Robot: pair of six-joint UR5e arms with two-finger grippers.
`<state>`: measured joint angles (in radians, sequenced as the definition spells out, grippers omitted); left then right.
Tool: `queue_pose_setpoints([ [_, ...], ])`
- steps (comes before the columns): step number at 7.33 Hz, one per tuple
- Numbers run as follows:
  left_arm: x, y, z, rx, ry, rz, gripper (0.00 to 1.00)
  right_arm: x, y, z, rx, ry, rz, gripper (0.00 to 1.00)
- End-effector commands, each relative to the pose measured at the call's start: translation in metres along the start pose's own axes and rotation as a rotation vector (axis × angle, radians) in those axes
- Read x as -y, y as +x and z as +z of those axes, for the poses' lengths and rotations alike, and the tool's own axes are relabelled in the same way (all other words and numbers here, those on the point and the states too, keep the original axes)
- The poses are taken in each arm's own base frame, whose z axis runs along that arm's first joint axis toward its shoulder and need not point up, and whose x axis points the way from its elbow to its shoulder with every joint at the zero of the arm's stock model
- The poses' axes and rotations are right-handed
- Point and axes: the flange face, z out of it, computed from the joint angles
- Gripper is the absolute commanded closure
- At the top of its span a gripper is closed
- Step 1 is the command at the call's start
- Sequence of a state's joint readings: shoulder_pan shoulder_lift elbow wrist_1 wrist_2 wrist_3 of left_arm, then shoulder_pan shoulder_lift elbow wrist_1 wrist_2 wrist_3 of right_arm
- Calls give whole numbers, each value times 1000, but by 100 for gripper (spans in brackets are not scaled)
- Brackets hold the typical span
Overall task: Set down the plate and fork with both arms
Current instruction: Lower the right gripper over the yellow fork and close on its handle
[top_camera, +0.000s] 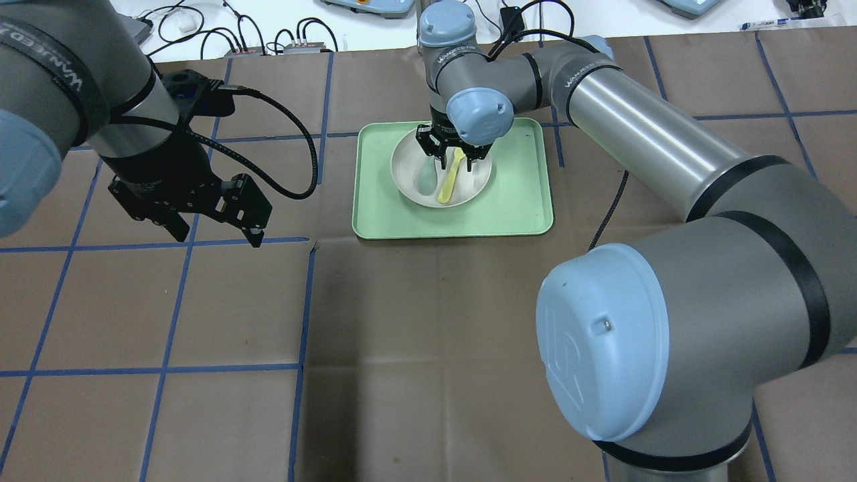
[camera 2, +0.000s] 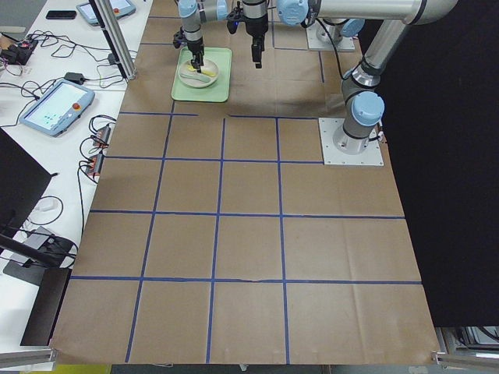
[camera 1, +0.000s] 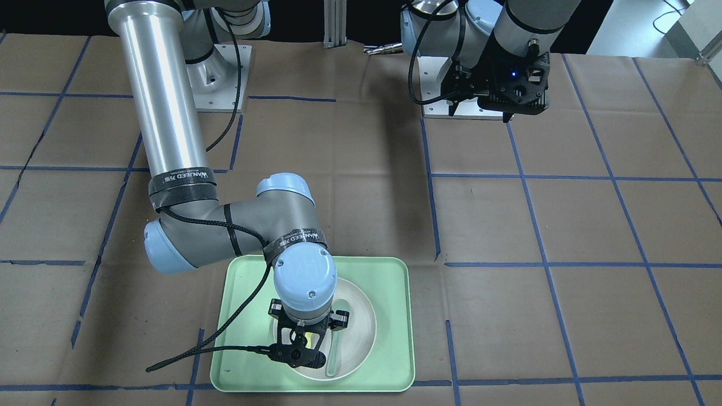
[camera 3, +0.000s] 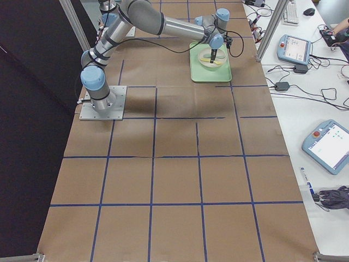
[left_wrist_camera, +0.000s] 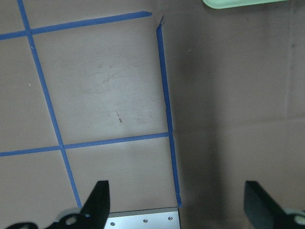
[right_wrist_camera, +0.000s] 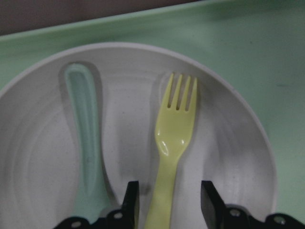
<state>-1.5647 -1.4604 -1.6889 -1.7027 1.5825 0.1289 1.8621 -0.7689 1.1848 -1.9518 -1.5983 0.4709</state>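
Note:
The off-white plate (top_camera: pixel 408 175) sits in the mint-green tray (top_camera: pixel 522 201). The pale-yellow fork (top_camera: pixel 448 184) lies in the plate beside a grey-green spoon (top_camera: pixel 426 175). My right gripper (top_camera: pixel 453 155) is low over the plate. In the right wrist view its open fingers (right_wrist_camera: pixel 131 195) stand on either side of the fork's (right_wrist_camera: pixel 175 129) handle with a gap on each side, and the fork rests on the plate (right_wrist_camera: pixel 228 157). My left gripper (top_camera: pixel 217 235) is open and empty, above bare table to the left of the tray.
Brown paper with blue tape lines covers the table. The tray's edge (left_wrist_camera: pixel 238 3) shows at the top of the left wrist view, and the left arm's metal base plate (left_wrist_camera: pixel 143 222) at its bottom. A black cable (camera 1: pixel 225 344) trails over the tray's corner.

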Motion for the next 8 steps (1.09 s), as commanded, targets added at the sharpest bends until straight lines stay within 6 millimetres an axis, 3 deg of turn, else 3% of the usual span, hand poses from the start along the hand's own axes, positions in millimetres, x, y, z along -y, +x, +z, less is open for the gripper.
queue_pose_setpoints([
  [1, 0, 0, 0, 1, 0, 0, 1, 1, 0, 7, -3, -6, 1, 46],
  [2, 0, 0, 0, 1, 0, 0, 1, 1, 0, 8, -4, -7, 1, 47],
  [8, 0, 0, 0, 1, 0, 0, 1, 1, -2, 8, -2, -4, 0, 73],
])
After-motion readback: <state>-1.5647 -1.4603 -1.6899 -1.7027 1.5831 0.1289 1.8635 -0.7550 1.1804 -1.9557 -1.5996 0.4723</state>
